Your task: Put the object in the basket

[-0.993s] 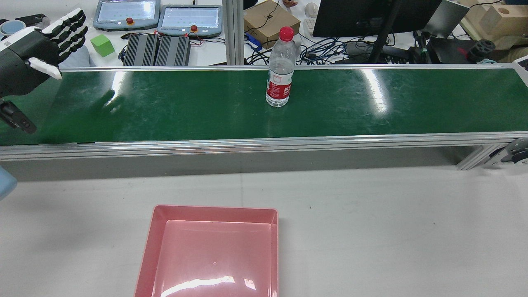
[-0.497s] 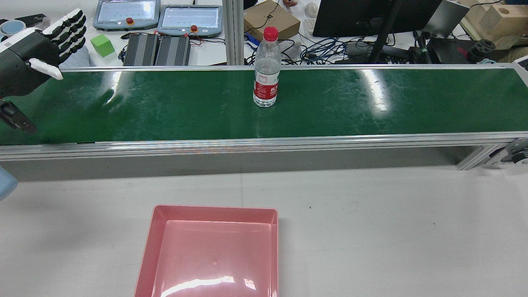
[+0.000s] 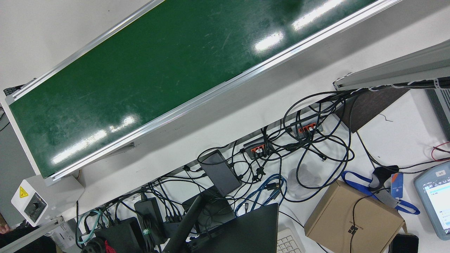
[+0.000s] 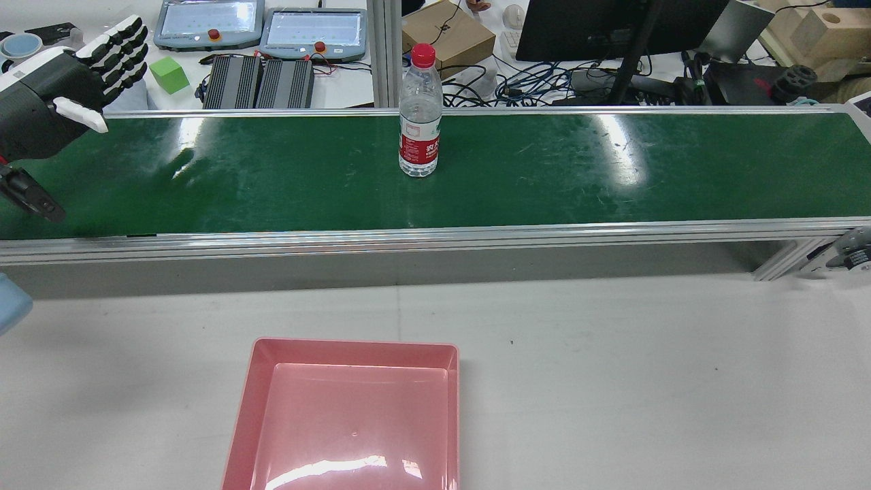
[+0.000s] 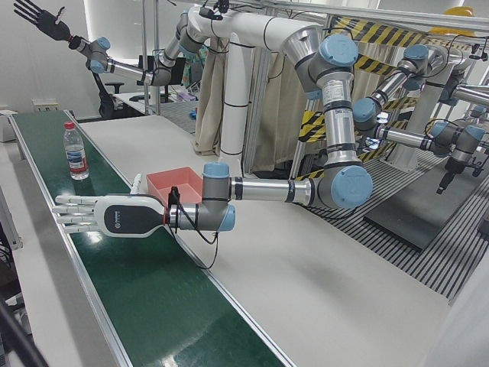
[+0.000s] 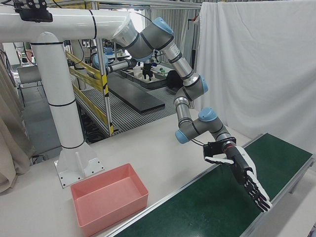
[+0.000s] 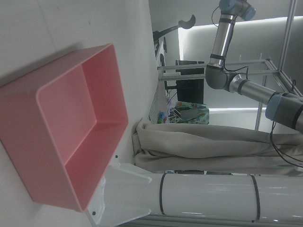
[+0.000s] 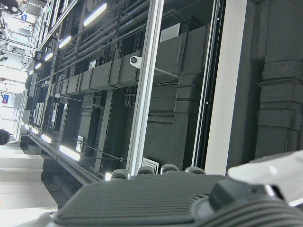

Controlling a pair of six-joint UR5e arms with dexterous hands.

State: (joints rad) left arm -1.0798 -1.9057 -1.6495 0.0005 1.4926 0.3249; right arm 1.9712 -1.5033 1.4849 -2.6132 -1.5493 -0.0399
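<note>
The left hand [image 4: 64, 82] hovers over the green conveyor belt [image 4: 544, 170], fingers spread wide and empty. Well to its right, the water bottle [image 4: 419, 116] stands upright on the belt: clear, red-capped, red-labelled. Nothing is grasped yet; the pink basket [image 4: 347, 415], nearer the robot, lies empty.

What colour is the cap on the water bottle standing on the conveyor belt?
Red. The water bottle cap shows best in the rear view, above a clear body with a red-and-white label.
</note>
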